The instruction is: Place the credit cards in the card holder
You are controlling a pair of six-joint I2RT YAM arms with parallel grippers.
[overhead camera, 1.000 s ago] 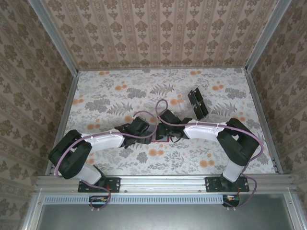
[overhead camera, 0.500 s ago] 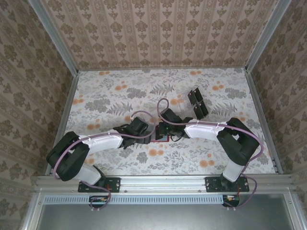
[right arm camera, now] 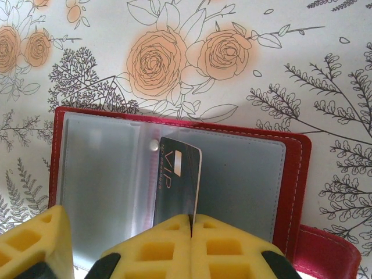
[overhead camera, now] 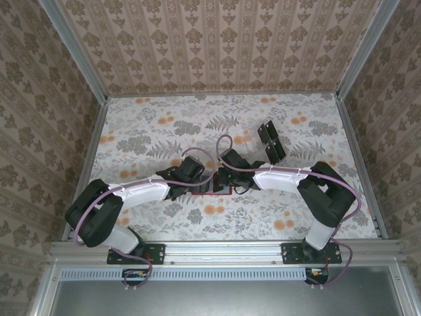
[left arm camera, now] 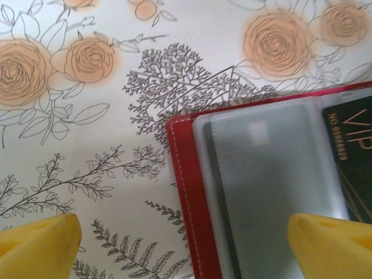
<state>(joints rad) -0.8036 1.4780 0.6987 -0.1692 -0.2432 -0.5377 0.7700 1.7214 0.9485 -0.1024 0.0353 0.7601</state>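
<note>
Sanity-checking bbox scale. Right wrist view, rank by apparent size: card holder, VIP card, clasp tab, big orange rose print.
1. card holder
2. VIP card and big orange rose print: about alike; right gripper hides the card's lower end
3. clasp tab, cut by the frame edge

Red card holder (right arm camera: 293, 168), black credit card (right arm camera: 177, 186), floral table (right arm camera: 290, 58).

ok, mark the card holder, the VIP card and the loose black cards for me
card holder (right arm camera: 295, 174): right wrist view, red right border with the stitching.
VIP card (right arm camera: 177, 189): right wrist view, middle of its black face.
loose black cards (overhead camera: 271, 141): top external view, middle of the group.
</note>
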